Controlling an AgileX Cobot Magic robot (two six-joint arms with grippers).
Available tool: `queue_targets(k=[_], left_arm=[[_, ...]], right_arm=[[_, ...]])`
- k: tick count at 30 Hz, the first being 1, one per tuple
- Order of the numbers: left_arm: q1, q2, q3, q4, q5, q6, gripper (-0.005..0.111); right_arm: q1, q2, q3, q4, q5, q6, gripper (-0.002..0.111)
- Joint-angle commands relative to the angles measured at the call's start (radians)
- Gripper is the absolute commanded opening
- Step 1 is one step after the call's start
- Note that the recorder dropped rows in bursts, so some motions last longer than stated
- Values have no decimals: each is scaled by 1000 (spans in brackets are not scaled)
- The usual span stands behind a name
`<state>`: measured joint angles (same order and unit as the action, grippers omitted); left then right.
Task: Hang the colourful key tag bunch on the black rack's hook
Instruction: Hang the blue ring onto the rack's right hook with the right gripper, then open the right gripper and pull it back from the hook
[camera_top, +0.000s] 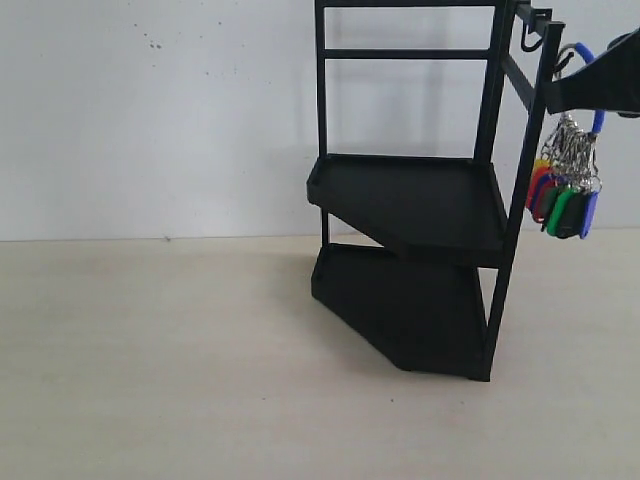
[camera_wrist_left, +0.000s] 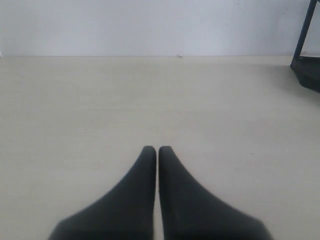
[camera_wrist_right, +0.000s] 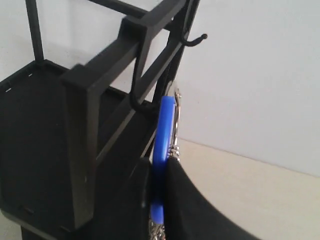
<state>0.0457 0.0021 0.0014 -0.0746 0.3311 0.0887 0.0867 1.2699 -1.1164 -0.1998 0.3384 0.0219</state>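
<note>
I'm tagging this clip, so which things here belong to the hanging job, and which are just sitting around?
In the job: key bunch, held by its blue loop in the right gripper; rack; hook.
Just there: left gripper, shut, holding nothing, above the table; wall.

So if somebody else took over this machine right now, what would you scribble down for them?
Left tool: shut, empty, over the table, away from the rack.
Right tool: shut on the blue loop of the key tag bunch, which dangles beside the rack's side rail.
Done: bunch is up at a side hook.
Left: settle the loop on the hook (cannot tell if it has caught), open the tool, back away.
</note>
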Motion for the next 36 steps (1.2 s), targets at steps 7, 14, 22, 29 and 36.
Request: queue_targets(k=[7, 14, 22, 29, 36], left_arm=[[4, -2, -1, -7, -15, -10, 4], [4, -2, -1, -7, -15, -10, 4], [4, -2, -1, -7, -15, -10, 4], [4, -2, -1, -7, -15, -10, 4], [4, -2, -1, -7, -15, -10, 4]], right_arm=[[93, -2, -13, 33, 10, -47, 0], [93, -2, -13, 33, 10, -22, 0], [93, -2, -13, 33, 39, 25, 17], [93, -22, -13, 33, 48, 76, 55], [93, -113, -13, 33, 128, 80, 54]])
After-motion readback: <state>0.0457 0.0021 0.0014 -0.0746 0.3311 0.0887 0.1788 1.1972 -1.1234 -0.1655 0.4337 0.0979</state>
